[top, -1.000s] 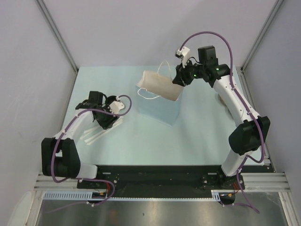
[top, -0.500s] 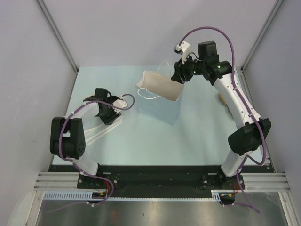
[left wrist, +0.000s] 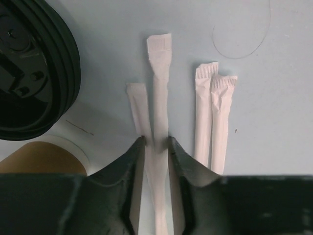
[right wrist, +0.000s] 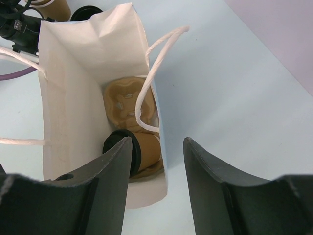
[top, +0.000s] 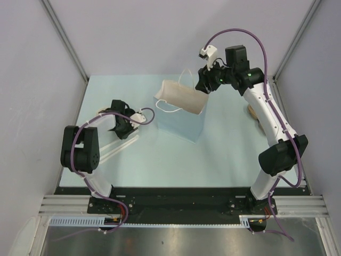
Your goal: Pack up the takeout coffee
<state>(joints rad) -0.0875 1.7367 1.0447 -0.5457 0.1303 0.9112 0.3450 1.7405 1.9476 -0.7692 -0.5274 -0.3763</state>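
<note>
The takeout coffee [right wrist: 148, 152], a kraft cup with a black lid, lies on its side on a brown pulp carrier [right wrist: 124, 98] at the bottom of the open white paper bag [right wrist: 73, 98]. The bag stands mid-table in the top view [top: 184, 114]. My right gripper [right wrist: 157, 142] is open and empty, hovering above the bag's right rim [top: 205, 85]. My left gripper [left wrist: 155, 142] is low over several wrapped straws, its jaws closing on two wrapped straws [left wrist: 159, 88]. It sits at the left of the table [top: 124, 132].
A stack of black lids [left wrist: 29, 68] and a tan unlidded cup [left wrist: 44, 159] lie just left of the straws. Two more wrapped straws [left wrist: 212, 117] lie to the right. A tan object [top: 253, 113] sits behind the right arm. The bag's rope handles [right wrist: 146, 83] arch over its mouth.
The left arm has swung in and its gripper has shifted slightly over the straws. The right gripper has lifted a little up and back from the bag's mouth.
</note>
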